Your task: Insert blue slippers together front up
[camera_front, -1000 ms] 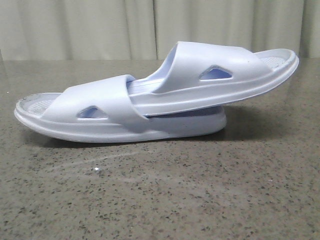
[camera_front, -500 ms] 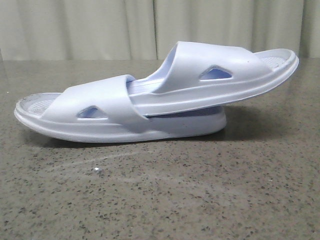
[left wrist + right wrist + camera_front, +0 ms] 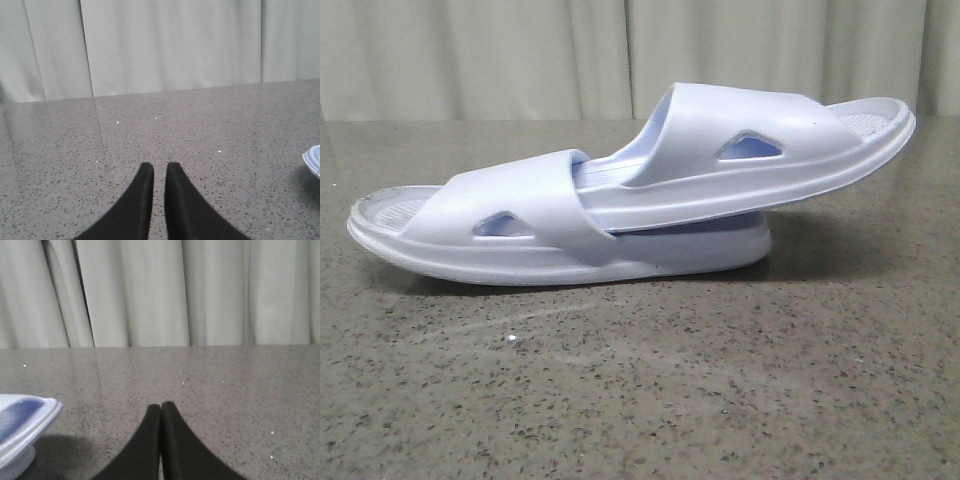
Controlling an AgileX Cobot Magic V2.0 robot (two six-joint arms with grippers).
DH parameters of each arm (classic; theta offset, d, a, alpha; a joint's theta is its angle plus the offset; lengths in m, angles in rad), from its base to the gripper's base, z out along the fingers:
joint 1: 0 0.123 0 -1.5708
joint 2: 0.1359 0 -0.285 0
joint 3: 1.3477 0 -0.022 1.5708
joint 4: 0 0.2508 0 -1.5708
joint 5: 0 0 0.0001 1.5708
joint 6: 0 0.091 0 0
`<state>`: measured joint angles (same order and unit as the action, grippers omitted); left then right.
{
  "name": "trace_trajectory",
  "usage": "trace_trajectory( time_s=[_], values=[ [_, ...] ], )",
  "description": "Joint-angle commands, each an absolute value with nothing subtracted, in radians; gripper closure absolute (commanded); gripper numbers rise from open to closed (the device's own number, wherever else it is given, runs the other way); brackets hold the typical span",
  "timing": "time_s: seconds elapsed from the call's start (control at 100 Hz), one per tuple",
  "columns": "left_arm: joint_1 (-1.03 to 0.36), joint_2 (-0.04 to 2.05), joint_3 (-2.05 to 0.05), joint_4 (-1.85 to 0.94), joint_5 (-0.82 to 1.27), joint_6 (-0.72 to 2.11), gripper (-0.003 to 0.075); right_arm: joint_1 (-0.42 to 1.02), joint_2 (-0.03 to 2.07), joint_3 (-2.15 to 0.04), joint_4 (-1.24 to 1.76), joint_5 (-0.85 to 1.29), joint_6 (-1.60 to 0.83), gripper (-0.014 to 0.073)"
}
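- Both pincers were empty: the left gripper (image 3: 159, 172) had its fingers drawn almost together with only a thin slit between them, and the right gripper (image 3: 160, 411) had its fingers pressed together, each hovering over bare table (image 3: 640, 400)
- We found the blue slippers (image 3: 620, 200) out on the table, one flat slipper (image 3: 510, 235) lying on its sole and the other, the upper slipper (image 3: 750, 160), pushed with its heel end under the flat one's strap and its far end tilted up off the table
- We judged the insertion step done or nearly so; any next move would call only for checking the seating, or pressing the raised slipper further in
- Neither gripper appeared in the front view
- Each wrist view caught just a cut-off edge of a slipper (image 3: 312, 160) (image 3: 22, 432), so we could not tell how deep the heel end sat under the strap
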<state>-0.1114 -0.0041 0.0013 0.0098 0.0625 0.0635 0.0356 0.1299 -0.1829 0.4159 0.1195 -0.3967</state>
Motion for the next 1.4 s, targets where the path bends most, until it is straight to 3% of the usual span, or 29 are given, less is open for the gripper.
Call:
trace_trajectory(
  time_s=[0.0, 0.48, 1.39],
  values=[
    [-0.111, -0.033, 0.011, 0.0, -0.021, 0.053, 0.0704, 0.037, 0.141, -0.193, 0.193, 0.04, -0.173, 0.0701],
    [-0.111, -0.033, 0.011, 0.0, -0.021, 0.053, 0.0704, 0.035, 0.015, -0.051, -0.017, -0.033, 0.034, 0.0701],
    [-0.111, -0.033, 0.011, 0.0, -0.021, 0.053, 0.0704, 0.035, -0.03, 0.032, -0.014, -0.023, 0.079, 0.0701]
  ],
)
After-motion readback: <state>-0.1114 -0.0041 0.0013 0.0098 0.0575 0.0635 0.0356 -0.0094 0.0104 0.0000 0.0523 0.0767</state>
